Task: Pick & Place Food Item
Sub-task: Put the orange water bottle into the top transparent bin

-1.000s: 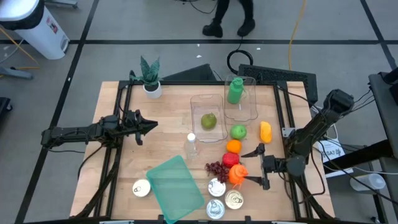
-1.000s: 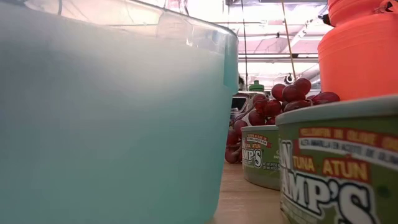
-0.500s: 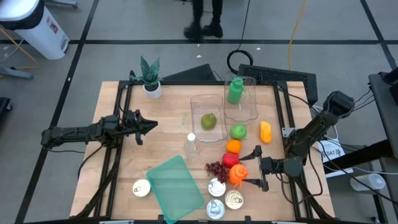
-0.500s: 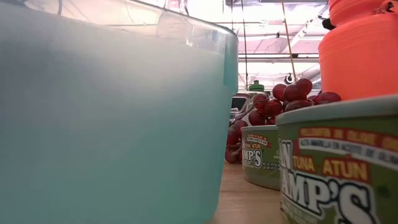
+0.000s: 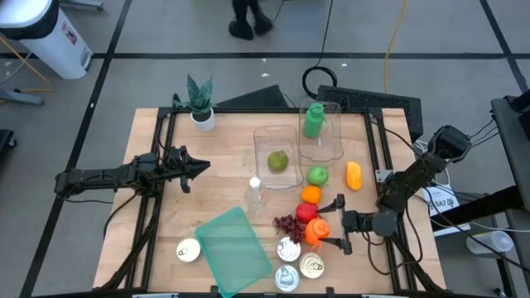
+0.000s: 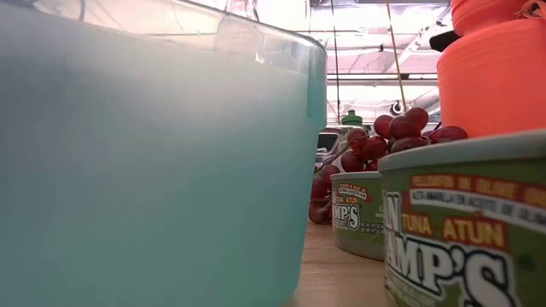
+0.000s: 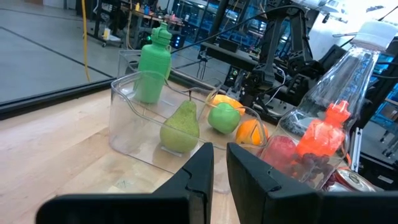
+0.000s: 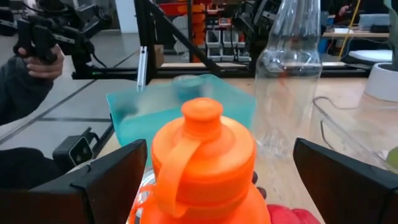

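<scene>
While the left end effector (image 5: 201, 166) waits slightly open on the surface's (image 5: 219, 194) left side, the right end effector (image 5: 330, 222) stands wide open around the upright orange bottle (image 5: 315, 232), beside the red grapes (image 5: 286, 223).

Lighting: from my station, the overhead view is evenly lit from above; the wooden table (image 5: 207, 199) casts only soft, short shadows.

Glare: in the low view I get blown-out ceiling light at the top, washing out the rim of the teal container (image 6: 153, 153).

Focus: that container is a soft blur up close; the tuna can (image 6: 465, 230) label reads a bit fuzzy.

Wrist views: bright background, hazy; my left wrist shows highlights on the clear bottle (image 7: 348, 81); the orange bottle (image 8: 202, 162) appears soft and near.
</scene>
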